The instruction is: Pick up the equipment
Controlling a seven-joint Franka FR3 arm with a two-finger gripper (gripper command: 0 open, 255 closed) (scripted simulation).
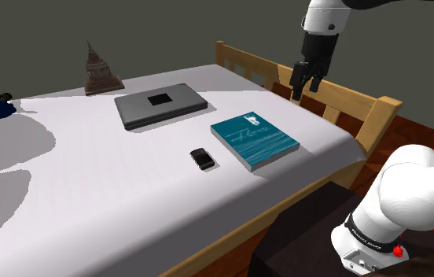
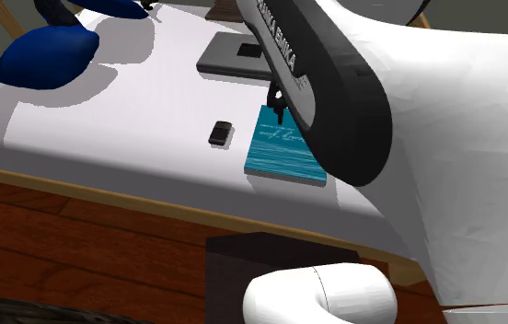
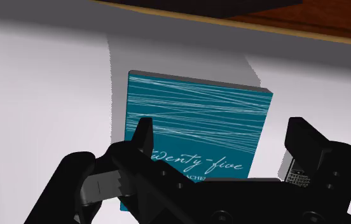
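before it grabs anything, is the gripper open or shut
Open: on the gripper the two fingers stand apart in the wrist view, clasping nothing.

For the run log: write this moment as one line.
gripper: open, empty, above teal book | black phone: on bed beside book, untouched | pick: not yet done

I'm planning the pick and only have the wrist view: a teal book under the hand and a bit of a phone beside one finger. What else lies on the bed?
Observer: A closed grey laptop lies flat on the bed, up and left of the teal book in the shoulder view, apart from it.
Operator: Is the whole phone free?
Observer: Yes. The small black phone lies flat beside the book, touching neither it nor the laptop.
Operator: How high is the hand?
Observer: The hand is open and hangs well above the bed, touching nothing.
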